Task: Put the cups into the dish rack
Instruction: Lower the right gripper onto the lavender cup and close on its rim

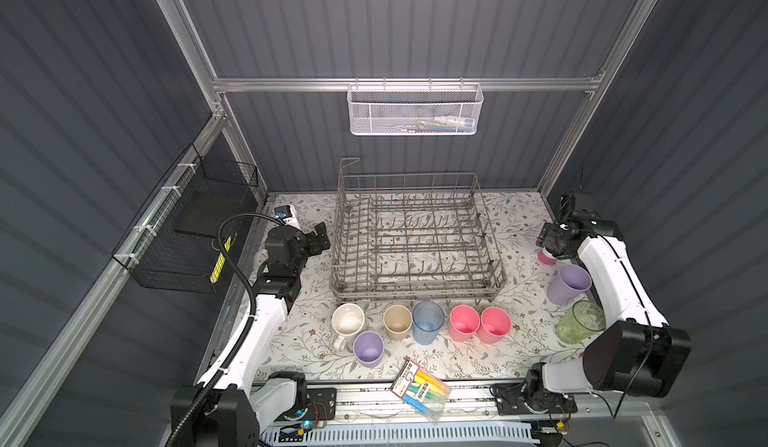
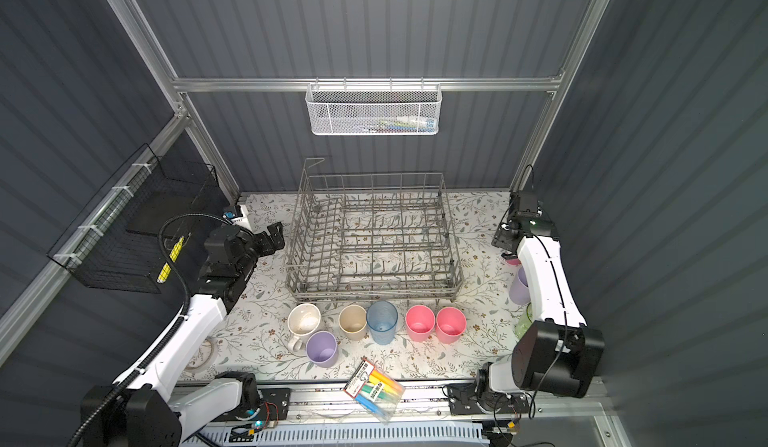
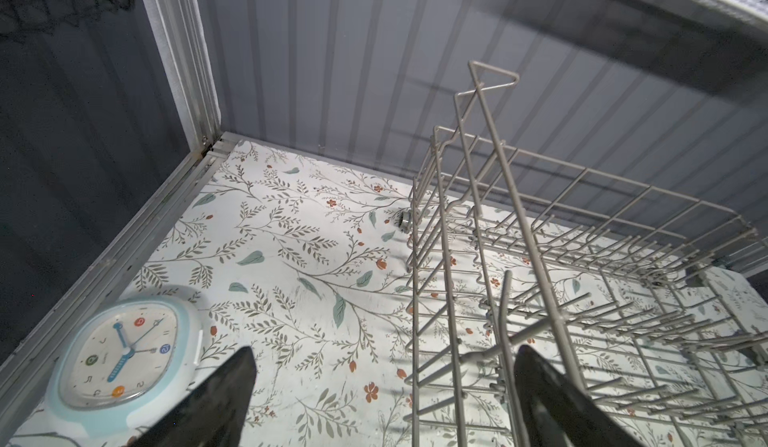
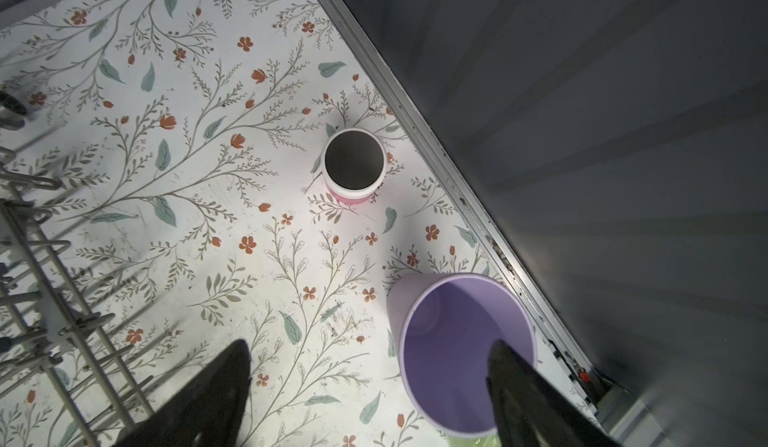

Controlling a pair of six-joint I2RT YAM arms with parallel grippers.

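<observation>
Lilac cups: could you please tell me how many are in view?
2. The near lilac cup stands beside the cream mug; the right-side lilac cup stands behind the green tumbler. None seems hidden.

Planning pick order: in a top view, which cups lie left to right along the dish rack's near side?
cream mug, near lilac cup, beige cup, blue cup, left pink cup, right pink cup

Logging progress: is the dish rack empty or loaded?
Empty: both top views show only bare wire tines inside the dish rack, and the cups stand outside it.
</observation>
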